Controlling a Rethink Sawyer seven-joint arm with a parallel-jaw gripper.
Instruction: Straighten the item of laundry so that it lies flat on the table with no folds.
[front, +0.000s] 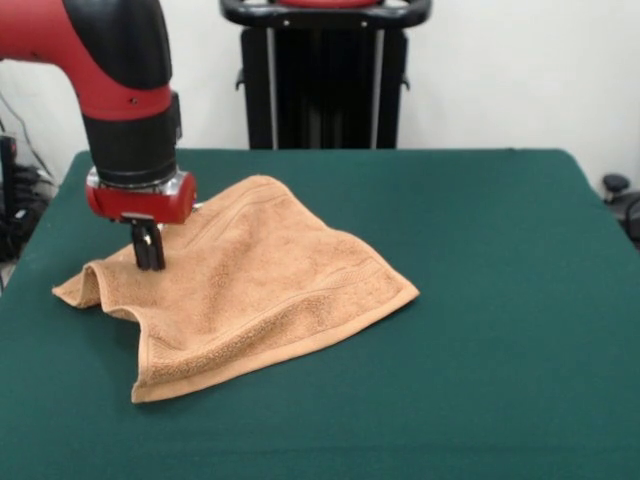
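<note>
Green worktop (500, 400) carried the towel (260, 290), rumpled, one corner humped just beside the end effector (149, 262). End effector fingers pressed together, pinching towel fabric at its raised upper edge.

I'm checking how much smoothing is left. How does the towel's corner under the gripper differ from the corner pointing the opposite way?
On the towel, the corner under the gripper is humped up in a raised fold off the table; the opposite corner lies flat on the felt. The gripper's closed fingers stand right at the humped corner; nothing is near the opposite corner. Both show the same orange-tan terry with a woven band near the edge.
</note>
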